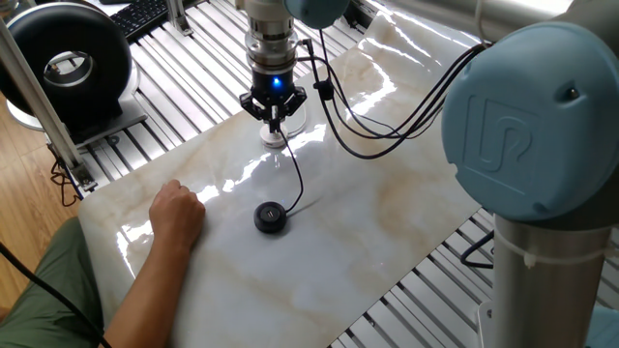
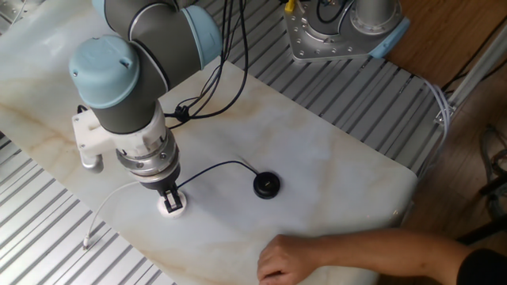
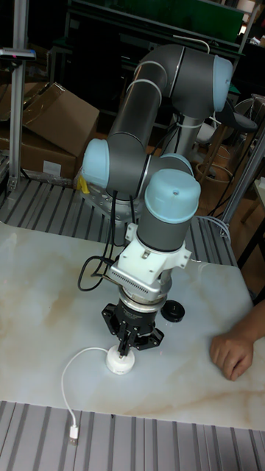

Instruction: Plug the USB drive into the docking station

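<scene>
Gripping the USB drive (image 2: 169, 196) between closed fingers, my gripper (image 3: 126, 344) holds it straight down onto the docking station (image 3: 120, 360); its cable runs to the black puck (image 2: 266, 185), near a person's hand (image 1: 177, 215)

The arm's blue joint cap (image 1: 527, 121) bears an embossed UR logo (no other text is legible).

The gripper (image 3: 124, 346) points straight down onto the white docking station (image 3: 119, 360) — fingertips just above its top.
</scene>
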Controlling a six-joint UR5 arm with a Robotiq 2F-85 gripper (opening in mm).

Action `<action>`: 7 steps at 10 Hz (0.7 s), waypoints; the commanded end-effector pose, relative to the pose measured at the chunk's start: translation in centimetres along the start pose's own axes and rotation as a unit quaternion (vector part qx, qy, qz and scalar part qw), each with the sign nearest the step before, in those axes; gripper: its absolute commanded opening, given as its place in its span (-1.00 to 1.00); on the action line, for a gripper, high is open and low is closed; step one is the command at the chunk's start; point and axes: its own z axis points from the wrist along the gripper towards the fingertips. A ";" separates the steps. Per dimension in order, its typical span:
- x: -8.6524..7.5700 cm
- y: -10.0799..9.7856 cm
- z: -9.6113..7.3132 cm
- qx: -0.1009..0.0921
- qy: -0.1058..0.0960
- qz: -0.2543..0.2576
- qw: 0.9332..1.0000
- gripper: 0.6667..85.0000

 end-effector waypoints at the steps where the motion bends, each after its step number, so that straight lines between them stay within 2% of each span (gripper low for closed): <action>1: -0.4 0.4 0.7 -0.008 -0.006 0.002 1.000 -0.98; 4: -0.7 0.2 0.9 -0.010 -0.009 -0.005 1.000 -0.98; 7: -1.0 -0.2 0.3 -0.011 -0.007 -0.015 1.000 -0.98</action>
